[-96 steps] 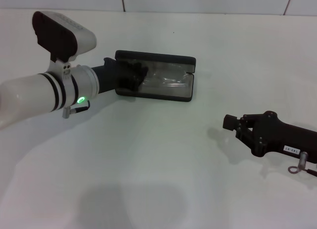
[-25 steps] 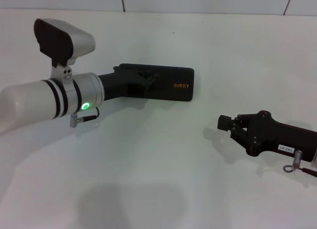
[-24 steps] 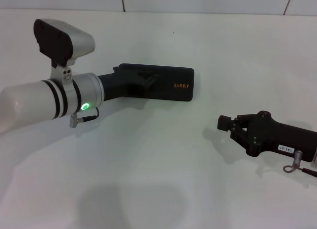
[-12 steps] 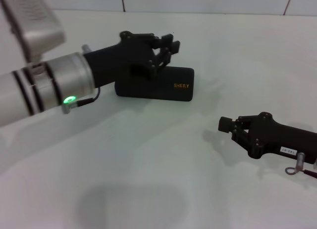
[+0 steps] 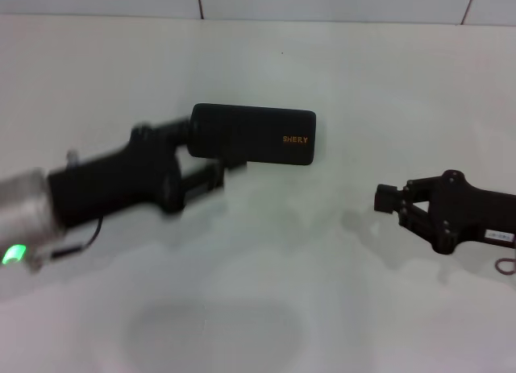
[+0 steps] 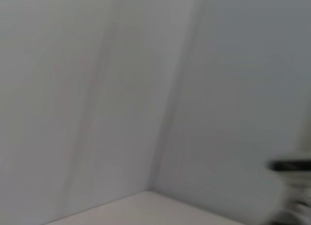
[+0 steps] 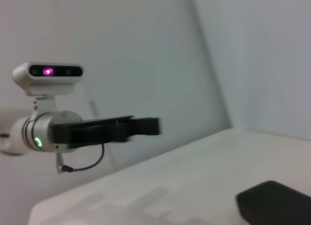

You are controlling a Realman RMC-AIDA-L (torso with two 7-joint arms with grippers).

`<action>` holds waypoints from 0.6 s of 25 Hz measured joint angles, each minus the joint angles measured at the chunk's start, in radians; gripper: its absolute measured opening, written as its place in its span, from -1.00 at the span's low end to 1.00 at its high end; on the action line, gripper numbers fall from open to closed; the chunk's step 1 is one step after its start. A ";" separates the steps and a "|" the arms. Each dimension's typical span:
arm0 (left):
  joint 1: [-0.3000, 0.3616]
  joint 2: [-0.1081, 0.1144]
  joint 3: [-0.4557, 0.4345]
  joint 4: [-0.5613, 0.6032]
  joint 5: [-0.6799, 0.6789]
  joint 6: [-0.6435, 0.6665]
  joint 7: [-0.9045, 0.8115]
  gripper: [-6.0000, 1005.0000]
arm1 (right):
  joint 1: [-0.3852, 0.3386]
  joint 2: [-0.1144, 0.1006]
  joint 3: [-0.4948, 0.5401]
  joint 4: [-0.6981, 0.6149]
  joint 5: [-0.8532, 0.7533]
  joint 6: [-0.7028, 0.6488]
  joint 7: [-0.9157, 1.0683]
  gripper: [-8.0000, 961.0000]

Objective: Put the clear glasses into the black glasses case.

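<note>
On the white table (image 5: 258,308) the black glasses case (image 5: 254,134) lies shut, glasses unseen, presumably inside. Rigid, light, matte: grip its long edges. Left hand (image 5: 211,176) hangs just beside it, blurred, can't tell its spread; right hand (image 5: 389,199) pressed together, well apart.

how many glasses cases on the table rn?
1. The black glasses case lies shut at the table's far middle, orange lettering up. Left gripper is just in front of it; right gripper is off to its right.
</note>
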 joint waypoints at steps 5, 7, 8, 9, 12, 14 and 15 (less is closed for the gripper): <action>0.025 0.015 -0.078 -0.119 0.040 0.245 0.182 0.22 | -0.018 -0.028 0.003 -0.151 -0.083 -0.033 0.033 -0.87; 0.035 0.016 -0.082 -0.122 0.077 0.251 0.181 0.29 | -0.030 -0.025 0.003 -0.232 -0.137 -0.033 0.060 -0.71; 0.040 0.016 -0.083 -0.123 0.106 0.252 0.182 0.33 | -0.037 -0.018 0.003 -0.286 -0.181 -0.029 0.081 -0.63; 0.043 0.015 -0.083 -0.125 0.130 0.252 0.184 0.36 | -0.042 -0.012 0.004 -0.325 -0.212 -0.025 0.093 -0.55; 0.053 0.009 -0.084 -0.134 0.185 0.232 0.200 0.47 | -0.051 0.020 0.005 -0.415 -0.292 -0.016 0.095 -0.19; 0.055 0.008 -0.084 -0.143 0.207 0.205 0.209 0.54 | -0.058 0.042 0.005 -0.452 -0.333 -0.013 0.082 0.00; 0.057 0.008 -0.085 -0.145 0.211 0.195 0.212 0.58 | -0.059 0.046 0.006 -0.459 -0.341 -0.013 0.079 0.05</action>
